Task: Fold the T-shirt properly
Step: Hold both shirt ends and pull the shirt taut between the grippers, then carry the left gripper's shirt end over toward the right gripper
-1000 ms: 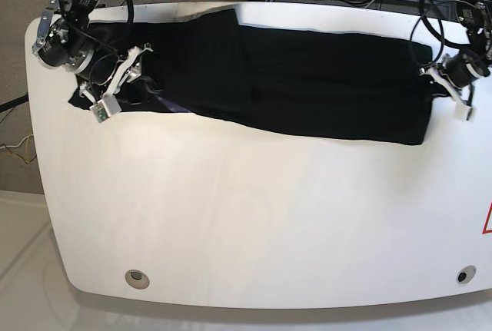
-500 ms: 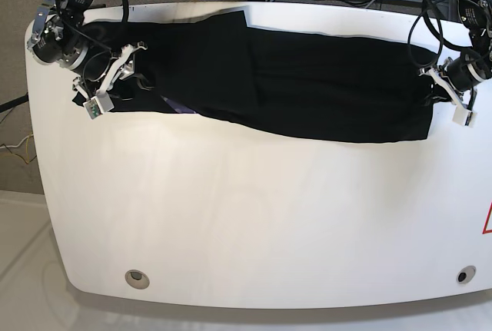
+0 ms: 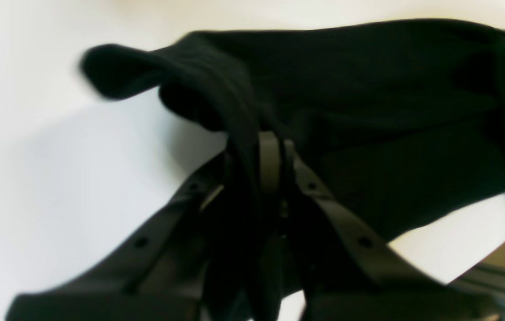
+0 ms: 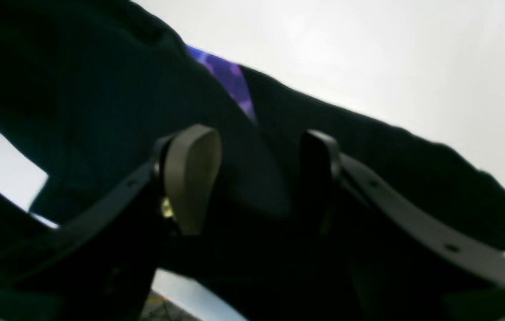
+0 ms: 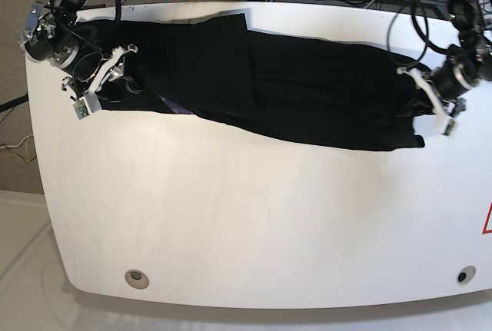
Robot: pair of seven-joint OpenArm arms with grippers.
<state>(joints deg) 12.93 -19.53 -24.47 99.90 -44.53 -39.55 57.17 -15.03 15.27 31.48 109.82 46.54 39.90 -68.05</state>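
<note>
A: Base view, item one: where does the T-shirt (image 5: 307,89) lie?

B: It lies spread as a long black band across the far half of the white table (image 5: 254,223), from the view's left end to its right end. The near edge runs slantwise, nearer the camera toward the view's right. A small purplish patch shows at the near edge, close to the view's left end.

A: State of the right gripper (image 5: 98,89)?

B: It sits at the view's left end of the cloth. Its white fingers stand spread over the dark fabric. Whether they touch it cannot be told from this view.

A: And the left gripper (image 5: 430,104)?

B: It is at the view's right end, at the shirt's edge. The cloth there looks bunched against it.

A: Left wrist view, item two?

B: The left gripper (image 3: 268,147) has its jaws pressed together on a fold of the T-shirt (image 3: 368,98). A ridge of black cloth rises out of the grip and hangs over the table (image 3: 34,178) to the picture's left. The picture is blurred.

A: Right wrist view, item three?

B: The right gripper (image 4: 256,174) has its fingers (image 4: 190,178) wide apart. The T-shirt (image 4: 100,111) lies beneath and between them, with the purple patch (image 4: 230,82) showing just beyond the tips. Nothing is pinched. Bare table (image 4: 390,58) fills the upper right.
</note>
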